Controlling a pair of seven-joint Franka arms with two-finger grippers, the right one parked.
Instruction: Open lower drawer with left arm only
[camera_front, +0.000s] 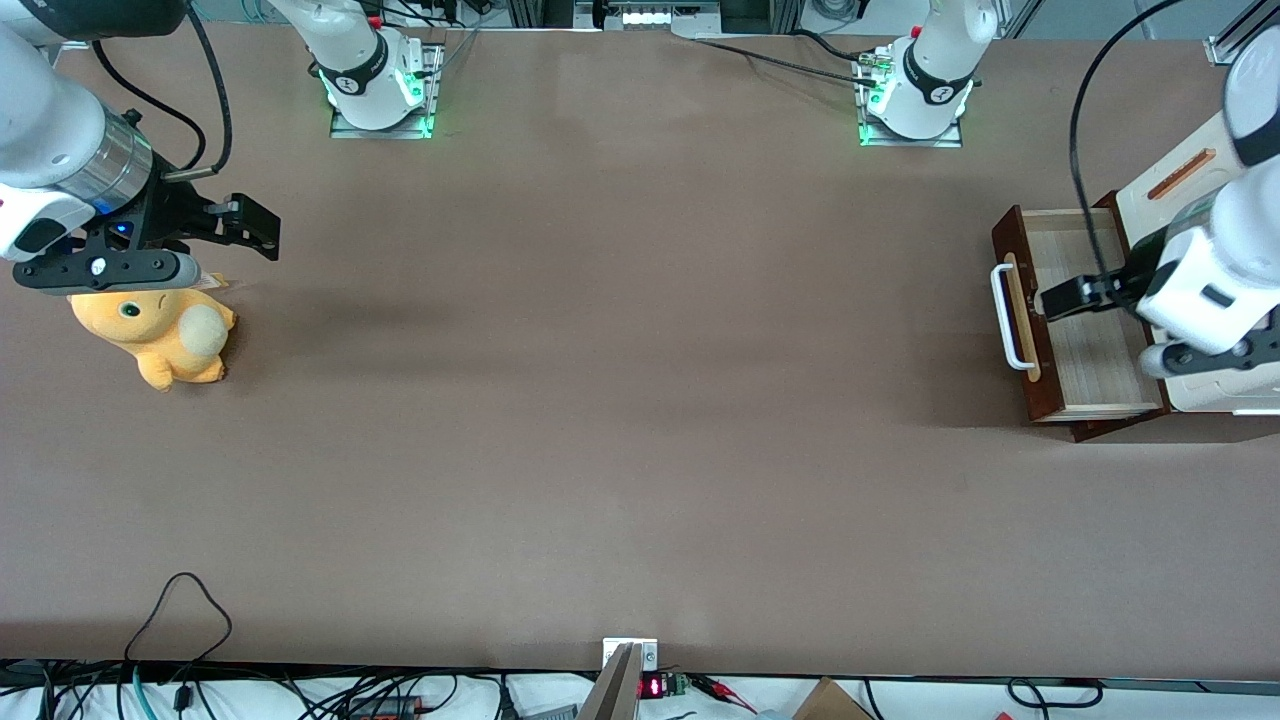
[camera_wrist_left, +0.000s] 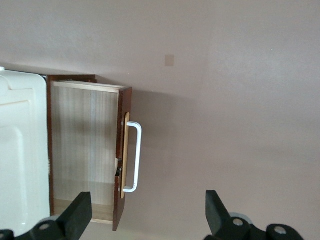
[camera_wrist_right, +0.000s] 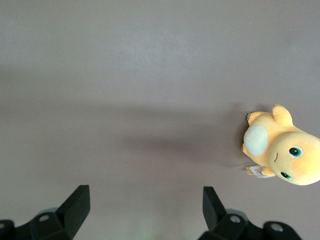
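The lower drawer (camera_front: 1085, 345) stands pulled out from the white cabinet (camera_front: 1165, 200) at the working arm's end of the table, its pale wood inside showing. Its white bar handle (camera_front: 1003, 320) sits on the tan strip of the dark brown front. The left arm's black gripper (camera_front: 1072, 298) hovers above the drawer's inside, just cabinet-side of the handle. In the left wrist view the drawer (camera_wrist_left: 82, 140) and handle (camera_wrist_left: 136, 157) lie below the gripper (camera_wrist_left: 147, 217), whose fingers (camera_wrist_left: 79, 215) stand wide apart and hold nothing; one is over the drawer, the other over the table.
An orange strip (camera_front: 1181, 173) marks the cabinet's top. A yellow plush toy (camera_front: 160, 335) lies toward the parked arm's end of the table and also shows in the right wrist view (camera_wrist_right: 280, 150). Cables (camera_front: 180, 610) trail along the table edge nearest the camera.
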